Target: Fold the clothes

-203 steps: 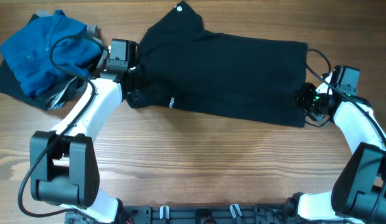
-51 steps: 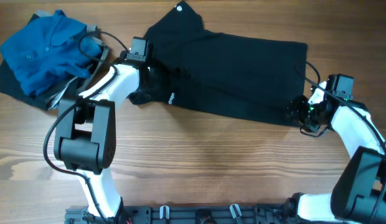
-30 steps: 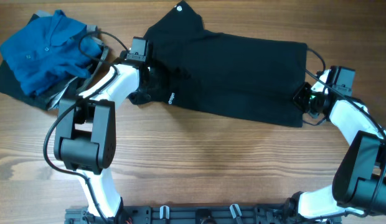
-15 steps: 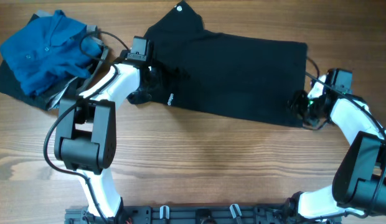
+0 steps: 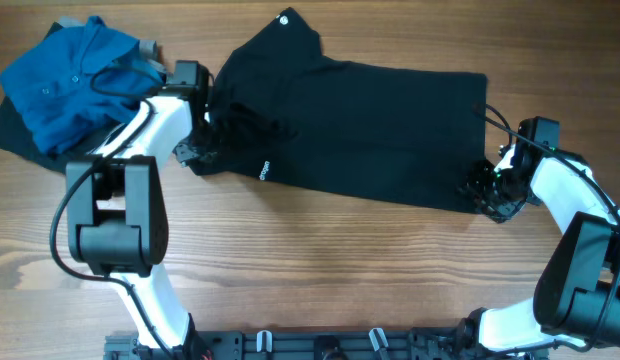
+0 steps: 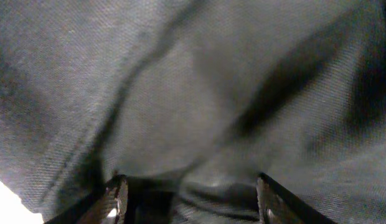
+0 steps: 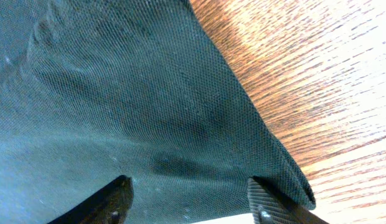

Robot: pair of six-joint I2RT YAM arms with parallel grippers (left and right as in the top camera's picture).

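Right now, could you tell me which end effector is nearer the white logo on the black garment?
Left. The left end effector sits on the black garment close to the white logo; the right end effector is at the garment's far opposite edge.

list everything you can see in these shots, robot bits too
black garment: one, black with a small white logo and tag, spread across the table's middle
blue shirt: one, bright blue, bunched at the overhead view's upper left
grey cloth: one, grey, peeking out beside the blue shirt
dark cloth: one, black, under the blue shirt
table: one, brown wood, beneath everything
left arm: one, white and black, at the garment's left end
right arm: one, white and black, at its right end
left hand: open, on black fabric
right hand: open, at the garment's edge
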